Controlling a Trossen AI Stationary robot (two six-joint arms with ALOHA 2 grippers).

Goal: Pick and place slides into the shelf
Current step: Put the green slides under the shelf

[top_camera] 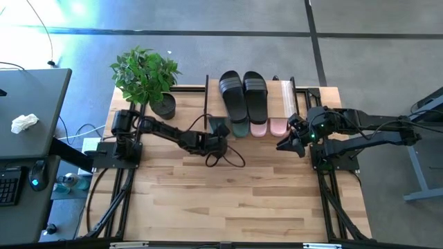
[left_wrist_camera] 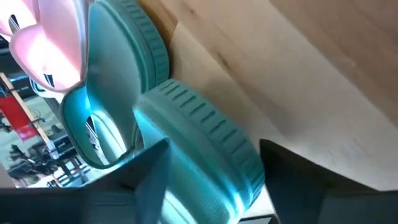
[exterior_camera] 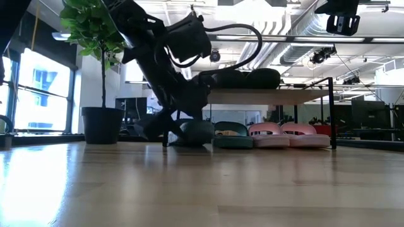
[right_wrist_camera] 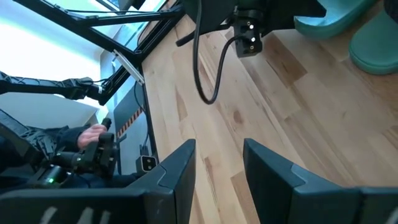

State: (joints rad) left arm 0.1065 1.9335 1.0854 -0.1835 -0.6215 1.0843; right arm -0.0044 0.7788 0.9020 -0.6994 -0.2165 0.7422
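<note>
The shelf stands at the table's far edge, and two black slides lie on its top board. Under the board, two pale pink slides and one dark green slide rest on the table, heels toward the near edge. My left gripper is at the shelf's left front, opening at the second dark green slide. My right gripper hovers open by the shelf's right front, over bare table. My left gripper has an edge of the dark green slide between its two fingers. The fingers come in low from the table's left and near side. The slide sits level at table height beside the other green slide.
A potted plant stands on the table's far left corner, next to the shelf. The left arm's cable loops over the table. The near half of the slatted tabletop is bare. A person's hand shows beyond the table's edge.
</note>
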